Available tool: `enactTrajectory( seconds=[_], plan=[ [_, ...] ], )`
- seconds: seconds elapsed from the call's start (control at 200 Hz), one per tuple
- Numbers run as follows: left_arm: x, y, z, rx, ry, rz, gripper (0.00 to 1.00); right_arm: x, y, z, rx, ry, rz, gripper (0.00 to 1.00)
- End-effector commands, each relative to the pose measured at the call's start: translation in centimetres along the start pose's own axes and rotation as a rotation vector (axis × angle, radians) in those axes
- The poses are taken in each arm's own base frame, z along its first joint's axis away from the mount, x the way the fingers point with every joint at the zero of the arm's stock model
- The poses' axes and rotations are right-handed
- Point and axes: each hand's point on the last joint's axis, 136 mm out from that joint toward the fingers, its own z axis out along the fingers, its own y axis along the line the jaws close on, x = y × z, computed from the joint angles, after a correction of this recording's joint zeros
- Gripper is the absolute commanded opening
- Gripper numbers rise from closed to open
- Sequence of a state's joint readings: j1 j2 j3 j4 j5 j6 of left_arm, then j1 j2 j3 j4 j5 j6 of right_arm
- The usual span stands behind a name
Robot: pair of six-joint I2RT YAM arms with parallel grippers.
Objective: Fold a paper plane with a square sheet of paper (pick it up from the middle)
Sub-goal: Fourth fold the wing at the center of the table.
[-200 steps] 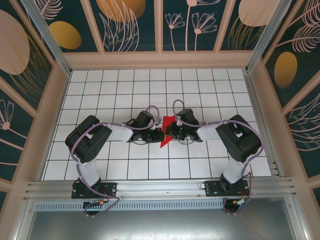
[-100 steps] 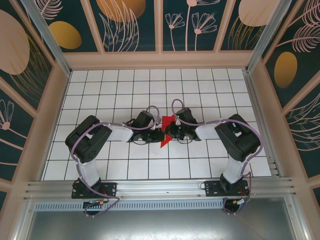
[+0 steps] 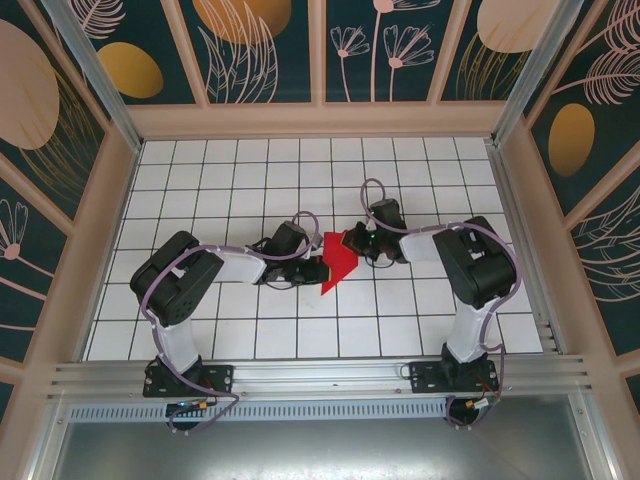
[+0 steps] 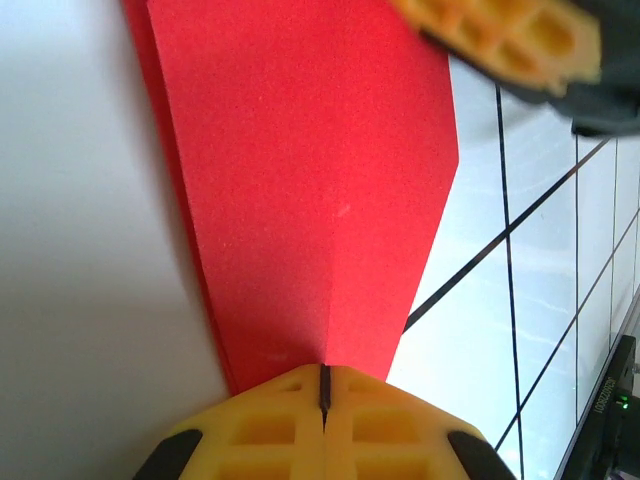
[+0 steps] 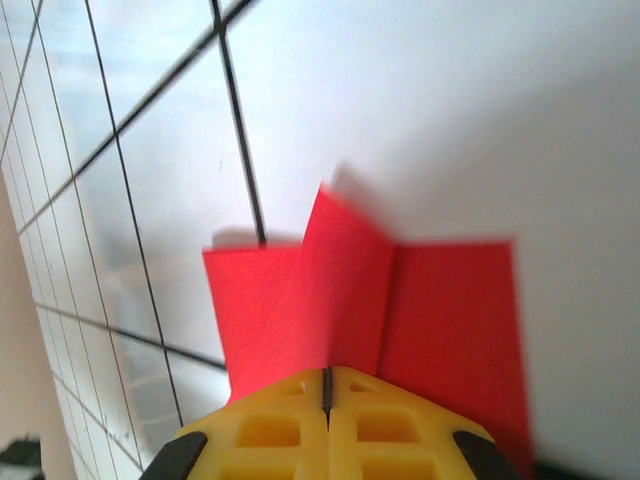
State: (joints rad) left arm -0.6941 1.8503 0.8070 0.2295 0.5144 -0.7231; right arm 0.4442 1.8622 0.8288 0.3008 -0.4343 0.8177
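Observation:
The square sheet of paper [image 3: 340, 262] is bright red and folded into a layered, pointed shape, lying on the middle of the white grid table [image 3: 250, 180]. My left gripper [image 3: 322, 268] is shut on its left edge. In the left wrist view the yellow jaws [image 4: 323, 385] pinch the paper [image 4: 310, 180] at a crease. My right gripper [image 3: 352, 242] is shut over the paper's upper right corner. The right wrist view has its jaws [image 5: 326, 385] closed over an upright flap of the paper [image 5: 290, 300]. One of the right gripper's yellow fingers [image 4: 500, 38] appears at the top of the left wrist view.
Patterned walls with tan frames [image 3: 320, 118] enclose the table on three sides. An aluminium rail [image 3: 320, 375] runs along the near edge by the arm bases. White tiles lie open behind and in front of the grippers.
My right gripper has moved back and to the right, sliding over the red paper, which has stayed in place. The left gripper has stayed put.

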Motion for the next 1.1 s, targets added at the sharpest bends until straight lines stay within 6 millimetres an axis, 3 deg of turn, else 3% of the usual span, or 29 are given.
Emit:
enactTrajectory(
  seconds=[0.0, 0.21, 0.425, 0.49, 0.635, 0.806, 0.901, 1.096],
  plan=[
    [7.0, 9.3, -0.4, -0.328, 0.177, -0.130, 0.00, -3.1, -3.4, 0.2, 0.131, -0.096, -0.001, 0.01],
    [7.0, 9.2, -0.5, -0.326, 0.177, -0.128, 0.00, -5.5, -3.5, 0.1, 0.136, -0.104, 0.004, 0.02],
    [7.0, 9.2, -0.6, -0.329, 0.177, -0.124, 0.00, -7.6, -2.0, -1.0, 0.181, -0.105, -0.060, 0.02],
    [6.9, 9.1, -0.6, -0.327, 0.175, -0.125, 0.00, -7.6, -0.7, -1.6, 0.141, -0.107, -0.079, 0.03],
    [6.6, 8.9, -0.6, -0.324, 0.168, -0.122, 0.00, -6.0, 2.6, -3.2, 0.050, -0.106, -0.141, 0.05],
    [6.4, 8.8, -0.6, -0.321, 0.164, -0.121, 0.00, -1.5, 6.1, -3.0, -0.122, -0.016, -0.167, 0.05],
    [6.3, 8.6, -0.5, -0.317, 0.164, -0.120, 0.00, 0.6, 5.9, -1.9, -0.133, 0.027, -0.164, 0.04],
    [6.0, 8.4, -0.5, -0.316, 0.162, -0.113, 0.00, 2.0, 2.3, -0.2, -0.059, 0.059, -0.113, 0.00]
  ],
)
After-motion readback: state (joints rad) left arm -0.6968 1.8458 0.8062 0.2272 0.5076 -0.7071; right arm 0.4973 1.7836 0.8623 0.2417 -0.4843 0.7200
